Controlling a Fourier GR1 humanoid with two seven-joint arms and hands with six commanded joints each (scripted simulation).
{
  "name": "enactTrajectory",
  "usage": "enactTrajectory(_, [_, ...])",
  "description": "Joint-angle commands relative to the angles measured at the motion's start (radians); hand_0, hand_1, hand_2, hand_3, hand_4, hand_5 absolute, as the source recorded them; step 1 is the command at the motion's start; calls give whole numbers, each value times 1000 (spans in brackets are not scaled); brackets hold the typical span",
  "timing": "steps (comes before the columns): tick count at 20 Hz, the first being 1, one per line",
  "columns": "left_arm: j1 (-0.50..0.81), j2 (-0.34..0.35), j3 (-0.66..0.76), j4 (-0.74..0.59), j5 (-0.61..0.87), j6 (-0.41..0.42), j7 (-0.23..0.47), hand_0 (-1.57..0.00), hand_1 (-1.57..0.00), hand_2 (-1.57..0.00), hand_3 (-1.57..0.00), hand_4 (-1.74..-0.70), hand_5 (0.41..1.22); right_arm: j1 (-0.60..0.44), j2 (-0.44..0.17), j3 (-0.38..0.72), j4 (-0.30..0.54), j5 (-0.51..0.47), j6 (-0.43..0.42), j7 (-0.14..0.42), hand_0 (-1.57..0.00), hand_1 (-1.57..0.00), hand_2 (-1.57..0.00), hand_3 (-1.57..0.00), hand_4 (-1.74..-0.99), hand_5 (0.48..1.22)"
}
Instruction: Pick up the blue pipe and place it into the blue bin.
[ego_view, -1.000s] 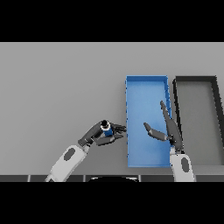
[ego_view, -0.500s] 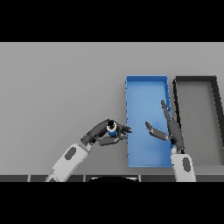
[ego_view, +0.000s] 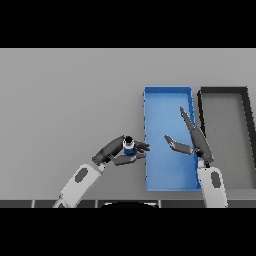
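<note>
A short blue pipe (ego_view: 128, 146) with a dark top end stands upright in my left hand (ego_view: 116, 153), whose fingers and thumb are curled round it. The hand holds it just left of the blue bin (ego_view: 167, 97), with its fingertips reaching the bin's left wall. My right hand (ego_view: 195, 141) hovers open over the right half of the bin, fingers straight and pointing away from me, thumb stretched to the left.
A dark grey bin (ego_view: 225, 92) stands directly right of the blue one, almost touching it. The grey table (ego_view: 65, 100) stretches wide to the left and toward the back.
My left hand has carried the blue pipe slightly to the right, close by the bin's left wall. The right hand has barely shifted.
</note>
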Motion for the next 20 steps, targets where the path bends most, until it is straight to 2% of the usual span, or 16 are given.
enactTrajectory(1, [8,1,0,-8,1,-5,-9,-1571,-1571,-1571,-1571,-1475,1221,-11,-1,-12,-26,-56,31,-23,1,-22,-30,1,-1166,571])
enactTrajectory(3, [3,-4,3,-14,-2,-11,8,-1571,-1571,-1571,-1571,-1475,1221,-33,-24,-29,-59,-147,97,-50,1,-14,-25,1,-1175,592])
enactTrajectory(6, [16,-9,3,-23,-17,-15,22,-1571,-1571,-1571,-1571,-1474,1221,-90,-92,-16,-132,-233,191,26,1,-6,-12,1,-1165,589])
enactTrajectory(9, [14,-14,19,-25,-23,-18,26,-1571,-1571,-1571,-1571,-1473,1221,-126,-159,17,-243,-326,271,138,1,-3,-6,1,-1185,554])
enactTrajectory(13, [12,-21,21,-12,-48,-34,15,-1571,-1571,-1571,-1571,-1474,1221,-197,-212,72,-314,-373,348,189,1,-1,-2,1,-1230,531])
enactTrajectory(15, [-3,-21,34,-8,-51,-43,17,-1571,-1571,-1571,-1571,-1474,1221,-235,-209,112,-322,-392,363,246,1,0,-1,1,-1256,523])
enactTrajectory(20, [21,-31,37,-28,-58,-62,29,-1571,-1571,-1571,-1571,-1475,1221,-309,-179,178,-303,-460,403,337,1,1,0,1,-1227,528])
